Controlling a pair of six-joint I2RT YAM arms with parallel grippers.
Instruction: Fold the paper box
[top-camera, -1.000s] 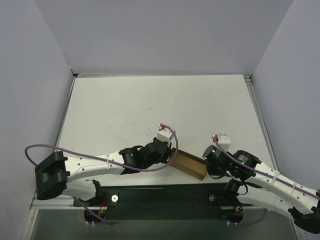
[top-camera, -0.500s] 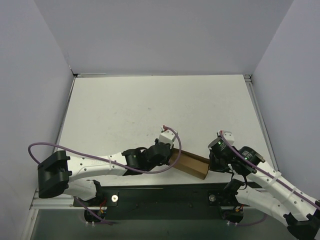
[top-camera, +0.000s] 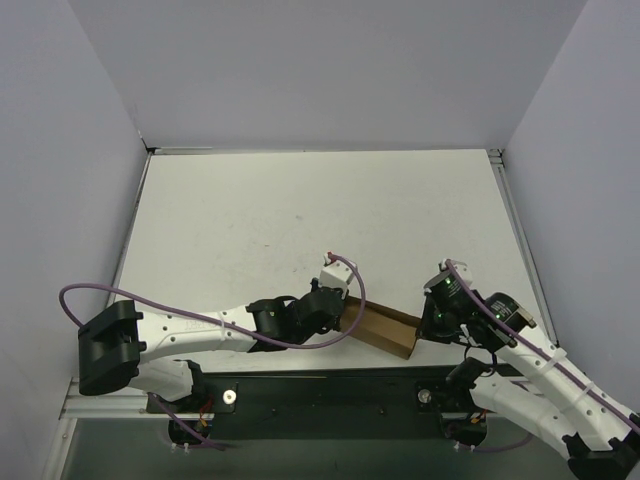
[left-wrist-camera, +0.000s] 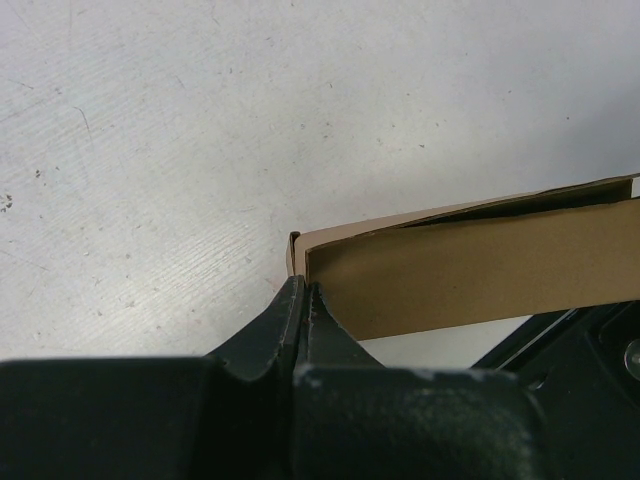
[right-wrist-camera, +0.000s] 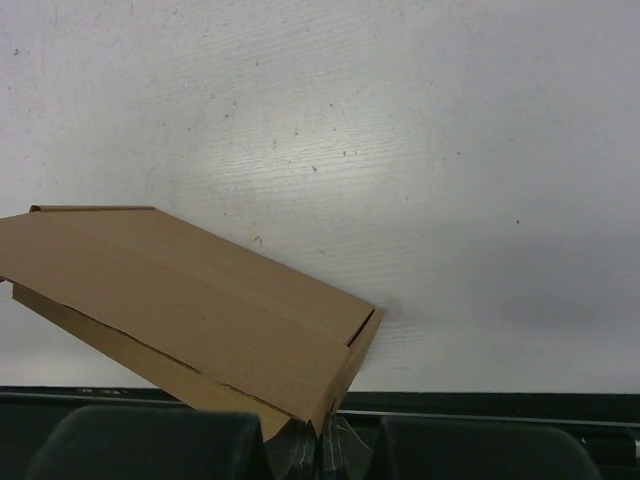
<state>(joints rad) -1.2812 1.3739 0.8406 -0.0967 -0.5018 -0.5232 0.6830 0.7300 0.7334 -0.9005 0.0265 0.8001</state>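
The paper box (top-camera: 383, 328) is a long, flat brown cardboard box held up slantwise near the table's front edge, between the two arms. My left gripper (top-camera: 348, 314) is at its left end. In the left wrist view its fingers (left-wrist-camera: 300, 300) are pressed together on the thin end wall of the box (left-wrist-camera: 470, 265). My right gripper (top-camera: 419, 336) is at the box's right end. In the right wrist view its fingertips (right-wrist-camera: 325, 445) are shut on the near right corner of the box (right-wrist-camera: 190, 300), whose top seam shows.
The white table (top-camera: 300, 220) stretches away behind the box, with grey walls on three sides. The black front rail (top-camera: 330, 385) runs just below the box and both arm bases. A purple cable (top-camera: 90, 295) loops over the left arm.
The right gripper has turned a little at the box's right end. The left gripper and the box have shifted slightly right and nearer.
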